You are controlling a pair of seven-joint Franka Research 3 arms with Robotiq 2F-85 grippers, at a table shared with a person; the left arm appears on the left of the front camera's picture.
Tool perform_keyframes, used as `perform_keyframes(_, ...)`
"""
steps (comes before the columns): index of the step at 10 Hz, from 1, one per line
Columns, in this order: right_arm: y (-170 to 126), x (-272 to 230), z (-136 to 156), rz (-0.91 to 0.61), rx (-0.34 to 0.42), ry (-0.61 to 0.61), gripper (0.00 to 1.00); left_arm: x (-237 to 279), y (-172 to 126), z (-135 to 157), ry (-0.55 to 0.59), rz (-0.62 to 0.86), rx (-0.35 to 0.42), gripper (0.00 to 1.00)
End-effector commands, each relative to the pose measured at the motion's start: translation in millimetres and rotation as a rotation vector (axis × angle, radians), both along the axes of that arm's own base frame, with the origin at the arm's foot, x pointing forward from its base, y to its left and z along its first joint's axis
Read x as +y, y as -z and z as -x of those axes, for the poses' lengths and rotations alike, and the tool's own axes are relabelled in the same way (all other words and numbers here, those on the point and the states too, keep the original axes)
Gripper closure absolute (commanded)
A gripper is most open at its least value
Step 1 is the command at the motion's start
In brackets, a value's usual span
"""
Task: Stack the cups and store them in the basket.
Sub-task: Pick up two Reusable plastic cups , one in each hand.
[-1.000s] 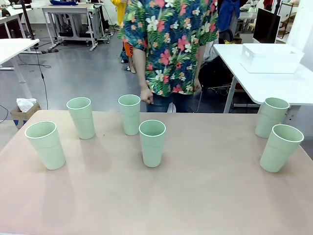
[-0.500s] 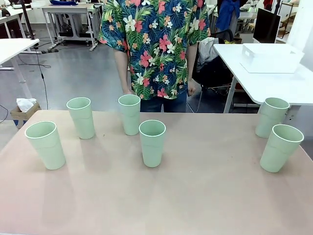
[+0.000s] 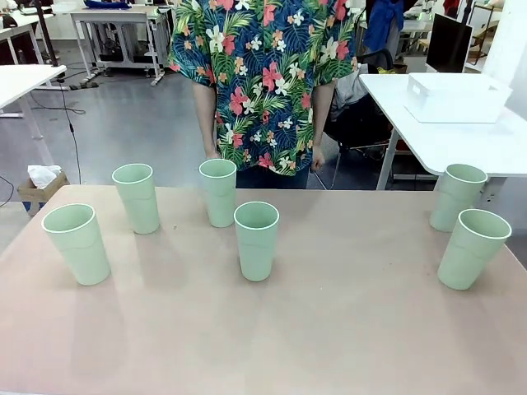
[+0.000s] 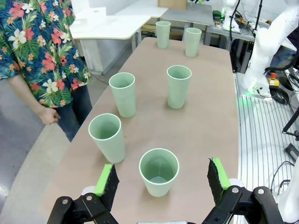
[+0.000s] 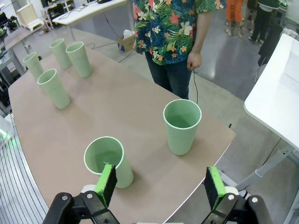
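Six tall, tapered, pale mint-green plastic cups stand upright on the pink-brown table (image 3: 346, 329), each one apart from the others. Four are on the robot's left half: one near the left edge (image 3: 76, 243), one behind it (image 3: 137, 197), one at the far edge (image 3: 219, 192) and one closer to the middle (image 3: 257, 240). The two others are at the right end (image 3: 457, 196) (image 3: 473, 248), near each other but not touching.

The white rectangular plastic basket (image 3: 457, 99) sits on a white side table (image 3: 494, 152) beyond the far right corner, well apart from all the cups.

The left gripper (image 4: 161, 164) is released, its green pads spread wide above the table; one cup (image 4: 159, 171) appears between the fingers (they do not touch it). The right gripper (image 5: 160, 170) is also released and holds nothing; a cup (image 5: 106, 161) stands just beside one of its fingers, another (image 5: 181, 125) farther ahead.

A person in a flowered shirt (image 3: 263, 74) stands at the far edge, arms hanging down.
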State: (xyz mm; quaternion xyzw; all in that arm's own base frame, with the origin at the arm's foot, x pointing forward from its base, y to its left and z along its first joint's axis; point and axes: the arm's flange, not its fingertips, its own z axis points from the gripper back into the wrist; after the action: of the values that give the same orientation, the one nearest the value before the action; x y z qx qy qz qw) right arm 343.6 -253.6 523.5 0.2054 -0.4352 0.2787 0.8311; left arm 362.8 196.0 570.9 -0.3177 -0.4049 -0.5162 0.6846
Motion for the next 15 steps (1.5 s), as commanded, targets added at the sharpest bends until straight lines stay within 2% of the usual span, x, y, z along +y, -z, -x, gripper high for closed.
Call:
perform_keyframes(1,-0.1,-1.8,-1.8,-0.005,-0.034,-0.014,0.0,-0.1,-0.8,0.4,0.006,0.009,-0.001,0.0)
perform_keyframes(15,-0.1,-1.8,-1.8,-0.005,-0.034,-0.014,0.0,-0.1,-0.8,0.4,0.006,0.009,-0.001,0.0)
